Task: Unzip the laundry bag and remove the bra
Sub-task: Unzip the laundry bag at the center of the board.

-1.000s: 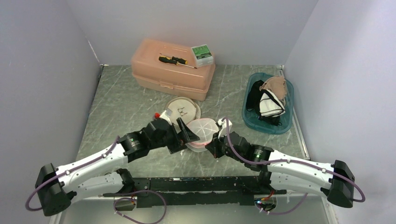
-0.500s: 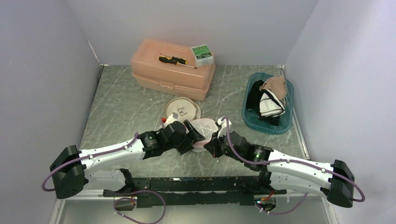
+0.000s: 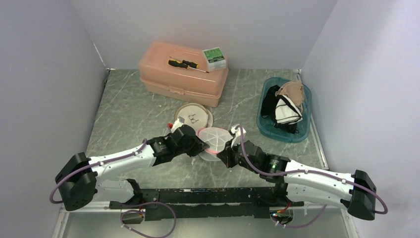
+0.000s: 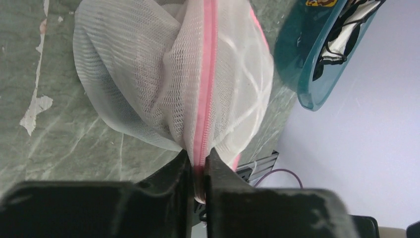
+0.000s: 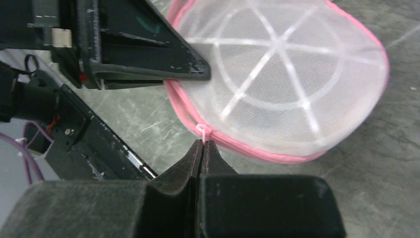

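1. Laundry bag (image 3: 215,140), top view: a white mesh dome with a pink rim. It sits on the table (image 3: 129,114) at mid-front, between the 2 arms. The left gripper (image 3: 200,148) is at its left edge and the right gripper (image 3: 223,156) at its near-right edge. Nothing is out of the bag, and I cannot make out the bra through the mesh.
2. Left wrist view: the zipper (image 4: 206,84) runs straight away from the jaws and is closed along all of its visible length. The jaws pinch the pink zipper band at the rim, and mesh bulges on both sides of them.
3. Right wrist view: the jaws are pressed together, with their tips at the zipper pull (image 5: 203,131) on the near rim. They look to nip its tab, though the contact is tiny. The bag lies just beyond the tips.
4. Judgement: the bag is braced and the pull seemingly gripped, but no unzipping shows. Both steps are left: run the pull round the rim, then take out the bra.
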Robot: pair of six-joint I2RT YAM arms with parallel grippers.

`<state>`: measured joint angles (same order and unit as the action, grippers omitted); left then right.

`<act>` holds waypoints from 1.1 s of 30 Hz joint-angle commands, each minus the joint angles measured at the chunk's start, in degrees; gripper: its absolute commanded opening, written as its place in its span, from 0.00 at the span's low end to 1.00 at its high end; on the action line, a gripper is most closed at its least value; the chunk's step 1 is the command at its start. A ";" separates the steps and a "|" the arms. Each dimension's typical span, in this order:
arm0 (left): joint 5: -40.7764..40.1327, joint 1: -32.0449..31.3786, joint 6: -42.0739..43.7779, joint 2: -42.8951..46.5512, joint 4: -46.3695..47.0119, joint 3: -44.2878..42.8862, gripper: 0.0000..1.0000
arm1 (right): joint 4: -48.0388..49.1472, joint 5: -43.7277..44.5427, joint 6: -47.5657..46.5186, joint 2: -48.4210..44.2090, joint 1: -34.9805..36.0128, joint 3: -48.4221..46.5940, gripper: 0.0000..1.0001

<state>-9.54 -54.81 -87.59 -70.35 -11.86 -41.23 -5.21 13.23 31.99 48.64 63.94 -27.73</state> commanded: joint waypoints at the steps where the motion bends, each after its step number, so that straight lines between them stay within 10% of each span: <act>1: 0.69 1.50 1.76 0.99 -0.09 0.33 0.06 | -3.12 7.31 1.88 -0.83 0.21 -0.84 0.00; 12: 8.66 5.56 9.28 3.45 4.51 1.99 0.03 | -6.71 10.30 4.43 -5.74 -5.77 1.39 0.00; 21: 34.88 16.07 30.69 -2.92 8.80 -7.58 0.06 | -6.87 6.96 -1.87 -13.17 -2.43 -3.31 0.00; 24: 38.35 17.82 35.80 -7.38 7.66 -10.31 0.26 | -5.97 6.90 -1.08 -12.21 0.18 -3.13 0.00; 28: 40.28 19.47 31.82 -9.55 14.16 -6.23 0.78 | -4.43 8.20 0.85 -9.03 2.46 -1.08 0.00; 33: 36.72 19.43 26.56 -3.56 14.29 -1.16 0.94 | -2.73 9.09 2.52 -7.30 2.57 1.44 0.00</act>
<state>27.18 -35.44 -58.48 -79.02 0.73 -44.91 -11.44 20.12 32.93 40.93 66.28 -27.49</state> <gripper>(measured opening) 0.917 0.015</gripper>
